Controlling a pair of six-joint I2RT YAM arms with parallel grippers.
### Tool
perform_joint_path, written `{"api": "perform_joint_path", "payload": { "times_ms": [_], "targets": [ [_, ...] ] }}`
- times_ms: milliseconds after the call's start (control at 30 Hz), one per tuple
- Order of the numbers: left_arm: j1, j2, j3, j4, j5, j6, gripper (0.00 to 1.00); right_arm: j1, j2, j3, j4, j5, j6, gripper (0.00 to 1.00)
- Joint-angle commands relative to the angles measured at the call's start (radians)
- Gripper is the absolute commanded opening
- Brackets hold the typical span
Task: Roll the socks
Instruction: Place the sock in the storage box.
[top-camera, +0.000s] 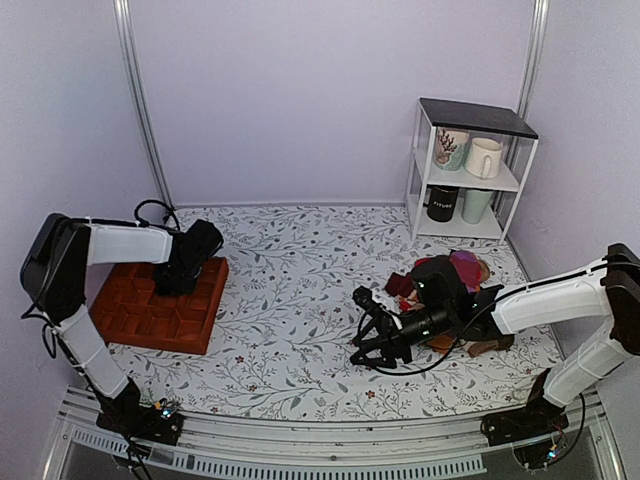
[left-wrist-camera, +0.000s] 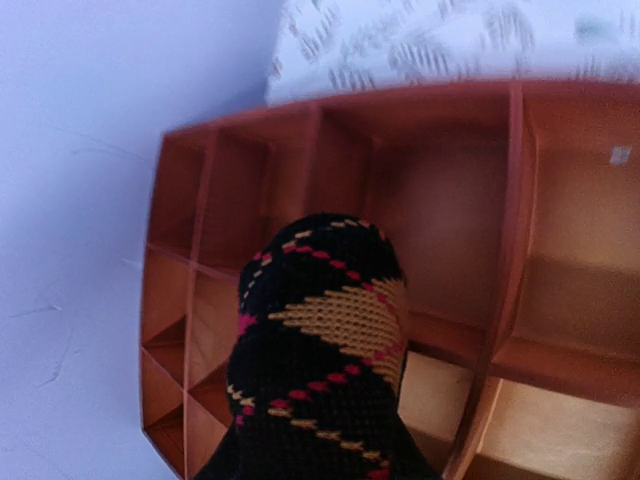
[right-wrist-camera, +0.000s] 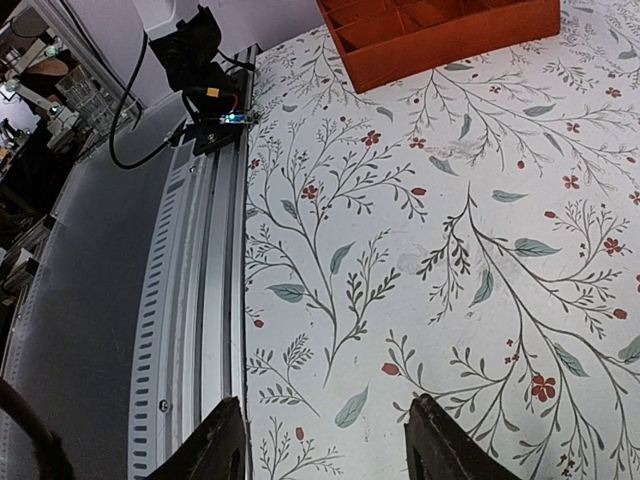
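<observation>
The rolled black argyle socks (left-wrist-camera: 320, 350), with red and orange diamonds, fill the lower middle of the left wrist view and hang just above the compartments of the orange divided tray (left-wrist-camera: 560, 300). My left gripper (top-camera: 172, 280) is shut on them over the tray's compartments; its fingers are hidden behind the roll. My right gripper (top-camera: 360, 328) is open and empty, low over the floral tablecloth at centre right; in the right wrist view (right-wrist-camera: 330, 445) its two dark fingertips (right-wrist-camera: 225, 435) stand wide apart above bare cloth.
A heap of maroon, purple and tan socks (top-camera: 462, 272) lies behind the right wrist. A white shelf with mugs (top-camera: 470, 165) stands at the back right. The tray (right-wrist-camera: 440, 30) also shows in the right wrist view. A metal rail (right-wrist-camera: 190, 300) runs along the near edge.
</observation>
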Motion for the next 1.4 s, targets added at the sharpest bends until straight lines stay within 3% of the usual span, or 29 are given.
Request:
{"api": "perform_joint_path", "payload": {
  "times_ms": [0,533,1000,1200,1367],
  "targets": [
    [0.012,0.085,0.026,-0.114,0.037,-0.027,0.00,-0.007,0.007,-0.005,0.010,-0.002,-0.006,0.56],
    [0.026,0.172,0.010,-0.022,0.392,0.015,0.00,-0.009,0.000,-0.007,-0.001,0.007,-0.014,0.56],
    [0.021,0.121,-0.137,0.187,0.714,-0.005,0.00,-0.015,-0.014,-0.012,-0.012,0.023,-0.024,0.56],
    [-0.013,0.131,-0.109,0.276,0.802,-0.024,0.00,-0.022,-0.011,-0.009,-0.022,0.034,-0.033,0.56],
    [-0.053,0.195,-0.029,0.291,0.772,-0.037,0.00,-0.029,-0.001,-0.005,-0.025,0.034,-0.038,0.56]
  ]
}}
